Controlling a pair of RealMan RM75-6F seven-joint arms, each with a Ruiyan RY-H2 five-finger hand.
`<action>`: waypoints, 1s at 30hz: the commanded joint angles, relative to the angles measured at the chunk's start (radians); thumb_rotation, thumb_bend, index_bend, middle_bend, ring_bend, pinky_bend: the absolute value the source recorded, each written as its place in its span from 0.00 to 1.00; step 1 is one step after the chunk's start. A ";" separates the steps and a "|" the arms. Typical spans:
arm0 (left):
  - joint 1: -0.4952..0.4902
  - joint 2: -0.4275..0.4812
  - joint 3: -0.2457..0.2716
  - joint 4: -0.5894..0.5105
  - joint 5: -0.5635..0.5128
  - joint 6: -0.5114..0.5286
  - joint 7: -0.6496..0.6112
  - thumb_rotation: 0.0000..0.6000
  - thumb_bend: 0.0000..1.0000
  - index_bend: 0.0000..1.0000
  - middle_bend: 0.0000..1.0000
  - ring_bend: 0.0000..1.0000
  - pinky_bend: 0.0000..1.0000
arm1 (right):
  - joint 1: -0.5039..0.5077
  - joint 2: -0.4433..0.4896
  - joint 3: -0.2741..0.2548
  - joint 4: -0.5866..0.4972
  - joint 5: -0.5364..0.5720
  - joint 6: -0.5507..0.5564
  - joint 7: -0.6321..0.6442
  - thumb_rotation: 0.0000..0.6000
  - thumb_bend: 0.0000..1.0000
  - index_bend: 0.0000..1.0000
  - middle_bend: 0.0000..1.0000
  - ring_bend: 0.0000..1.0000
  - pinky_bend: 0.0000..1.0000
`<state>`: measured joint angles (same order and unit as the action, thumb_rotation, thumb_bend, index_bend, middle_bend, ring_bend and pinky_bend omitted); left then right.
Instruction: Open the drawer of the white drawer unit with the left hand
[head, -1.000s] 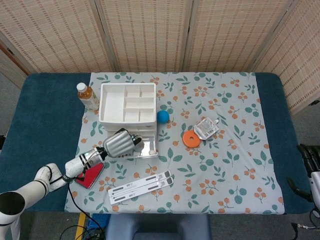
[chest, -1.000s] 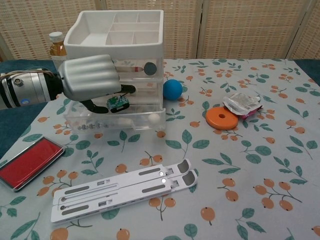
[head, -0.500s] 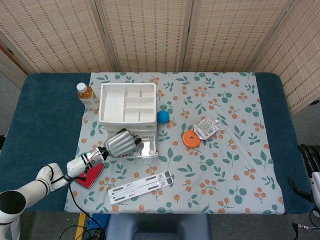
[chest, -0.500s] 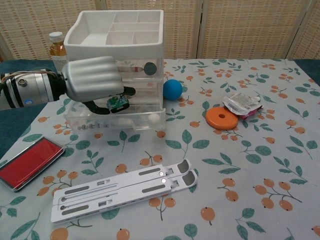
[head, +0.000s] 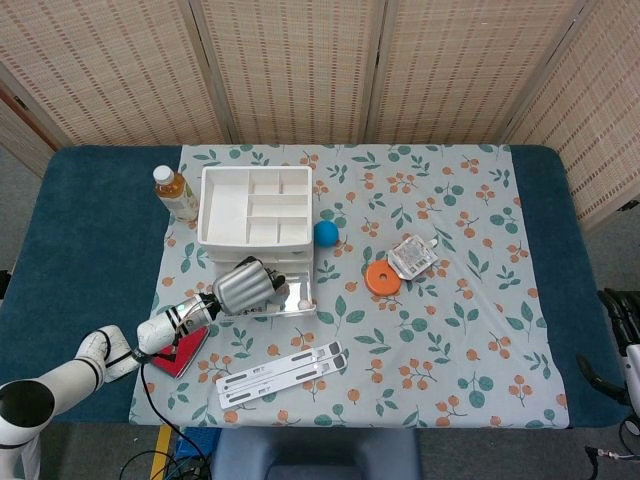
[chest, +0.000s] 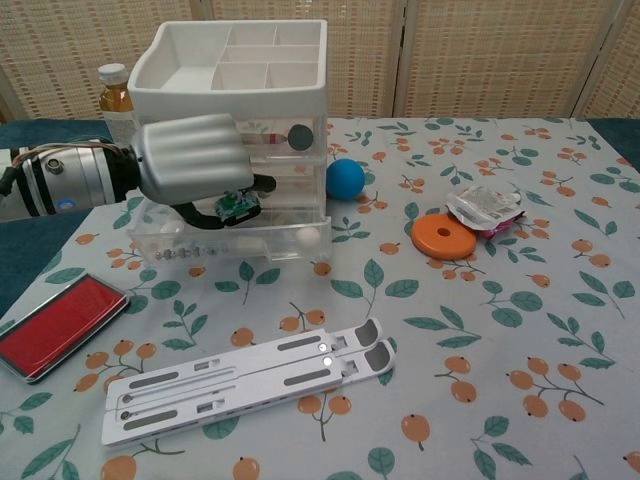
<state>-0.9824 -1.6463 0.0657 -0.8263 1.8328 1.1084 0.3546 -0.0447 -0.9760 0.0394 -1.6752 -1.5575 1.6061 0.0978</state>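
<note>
While seen only from above in the head view, left hand (head: 245, 286) covers the bottom drawer (head: 298, 296) of the white drawer unit (head: 254, 207); chest view alone shows fingers (chest: 205, 221) curled into that pulled-out drawer (chest: 240, 243). Blue ball (chest: 345, 179) at unit's 3 o'clock, red ink pad (chest: 55, 325) at 7, tea bottle (chest: 116, 95) behind. Right hand (head: 622, 318) at table's edge, grasp indiscernible.

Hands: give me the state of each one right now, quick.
Left hand: fingers curled at the front of the white drawer unit, over its pulled-out bottom drawer; a firm grip cannot be told.
Right hand: only partly in frame at the edge; cannot be told.
</note>
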 joint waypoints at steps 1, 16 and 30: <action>-0.003 0.000 -0.001 -0.004 -0.003 -0.005 0.003 1.00 0.21 0.37 0.92 1.00 1.00 | -0.001 -0.001 0.000 0.002 0.001 0.000 0.002 1.00 0.31 0.01 0.06 0.00 0.05; -0.009 -0.003 -0.004 -0.019 -0.013 -0.003 -0.019 1.00 0.21 0.46 0.93 1.00 1.00 | -0.004 -0.006 0.002 0.013 0.006 0.003 0.012 1.00 0.31 0.01 0.06 0.00 0.05; 0.009 0.014 -0.011 -0.047 -0.034 0.014 -0.029 1.00 0.21 0.51 0.93 1.00 1.00 | -0.003 -0.007 0.003 0.015 0.002 0.003 0.014 1.00 0.31 0.01 0.06 0.00 0.05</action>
<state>-0.9745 -1.6334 0.0555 -0.8724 1.7999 1.1213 0.3258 -0.0481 -0.9835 0.0424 -1.6605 -1.5560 1.6096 0.1114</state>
